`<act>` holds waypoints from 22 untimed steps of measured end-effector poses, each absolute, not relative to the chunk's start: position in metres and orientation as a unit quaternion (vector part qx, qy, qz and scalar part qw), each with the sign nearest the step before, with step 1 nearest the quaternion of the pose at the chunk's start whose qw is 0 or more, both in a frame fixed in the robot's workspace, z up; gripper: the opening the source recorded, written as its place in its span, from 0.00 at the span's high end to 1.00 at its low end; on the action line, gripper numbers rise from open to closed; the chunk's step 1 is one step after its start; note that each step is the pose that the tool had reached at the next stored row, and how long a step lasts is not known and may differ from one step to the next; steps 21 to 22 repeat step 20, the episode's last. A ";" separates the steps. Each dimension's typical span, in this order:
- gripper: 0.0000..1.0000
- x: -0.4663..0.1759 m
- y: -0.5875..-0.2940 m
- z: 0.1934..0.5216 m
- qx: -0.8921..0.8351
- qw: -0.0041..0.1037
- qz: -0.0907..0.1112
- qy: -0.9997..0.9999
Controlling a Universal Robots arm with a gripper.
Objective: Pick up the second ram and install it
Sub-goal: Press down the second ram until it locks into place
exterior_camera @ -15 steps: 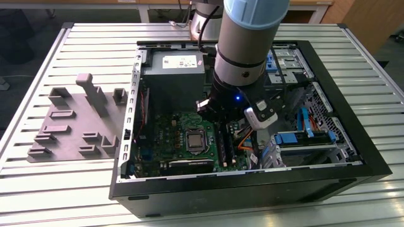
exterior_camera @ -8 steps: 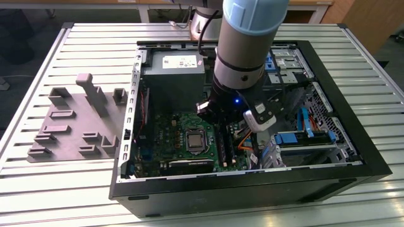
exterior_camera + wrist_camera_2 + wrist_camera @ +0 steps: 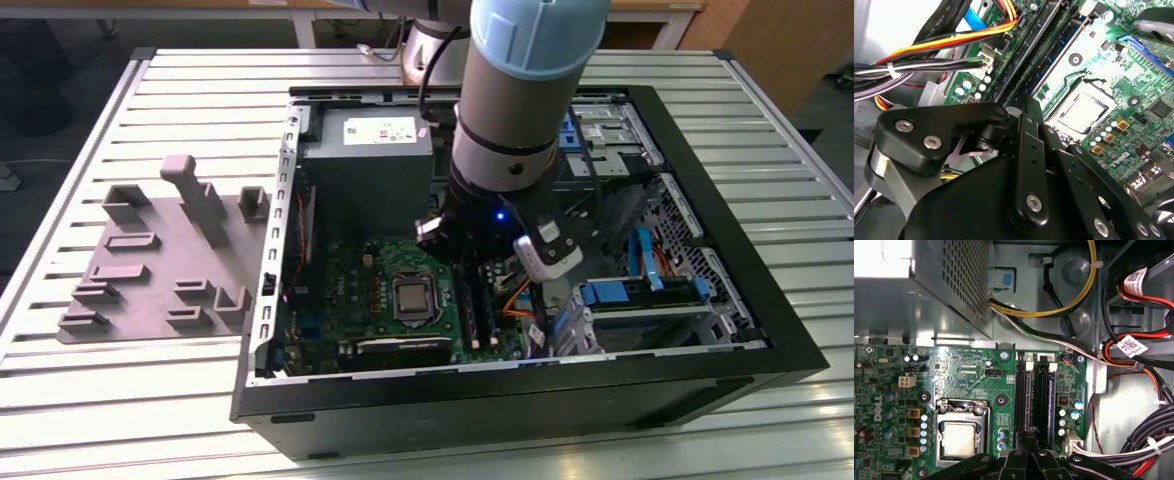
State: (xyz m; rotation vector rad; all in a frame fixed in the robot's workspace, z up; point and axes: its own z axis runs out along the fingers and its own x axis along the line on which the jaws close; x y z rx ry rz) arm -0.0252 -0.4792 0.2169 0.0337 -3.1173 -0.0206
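— Inside the open computer case (image 3: 747, 300), how much room is left around the memory slots?

— Little. In the exterior view, the power supply box (image 3: 363, 165) is seen just behind the motherboard (image 3: 367, 275), and drive bays with blue tabs (image 3: 641, 292) are set toward the exterior view's right. The case is laid on a slatted tabletop (image 3: 160, 390), with a grey fixture plate (image 3: 154, 265) beside it toward the exterior view's left, right up close to the case wall.

— How is the arm posed?

— The arm (image 3: 514, 100) is held almost upright and is lowered into the case over the slots, beside the processor socket (image 3: 414, 297).

— And the gripper?

— In both wrist views the gripper (image 3: 1029, 436) (image 3: 1024, 107) is seen clenched narrow, its tips drawn together at the near end of a dark stick. This is taken as the second ram (image 3: 1022, 400) (image 3: 470, 305), which stands in the slot nearer the processor socket. It cannot be told whether the stick is actually pinched.

— What is given by one view alone?

— In the first wrist view, a neighbouring slot (image 3: 1045, 400) is shown just beside the stick, with bundled cables (image 3: 1149, 440) close on the far side. In the second wrist view, yellow and orange wires (image 3: 954, 42) are shown passing near the slots' far end.
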 end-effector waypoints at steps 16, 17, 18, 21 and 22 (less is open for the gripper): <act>0.89 -0.025 -0.479 0.239 0.011 0.012 -0.007 -1.000; 0.89 -0.025 -0.479 0.239 0.011 0.012 -0.007 -1.000; 0.89 -0.025 -0.479 0.239 0.011 0.012 -0.007 -1.000; 0.89 -0.025 -0.479 0.240 0.011 0.012 -0.007 -1.000; 0.89 -0.025 -0.479 0.240 0.011 0.012 -0.007 -1.000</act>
